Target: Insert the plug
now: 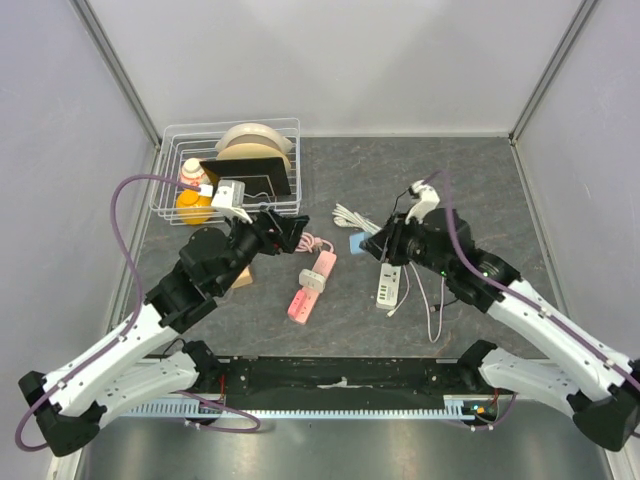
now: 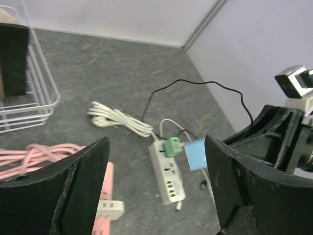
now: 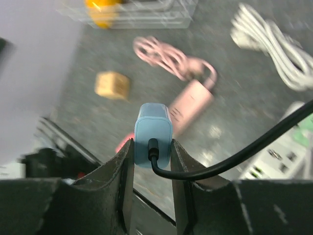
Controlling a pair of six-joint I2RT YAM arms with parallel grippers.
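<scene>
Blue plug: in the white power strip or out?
Out. The right gripper clamps the blue plug; the left wrist view shows it beside the white power strip, not in a socket.

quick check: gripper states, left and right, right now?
Left gripper: open, holding nothing.
Right gripper: closed on the blue charger plug, with its black cable attached.

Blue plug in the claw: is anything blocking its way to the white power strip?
Nothing visible blocks it. The right gripper holds the blue plug close to the white power strip. A green adapter fills one socket; others look free.
</scene>
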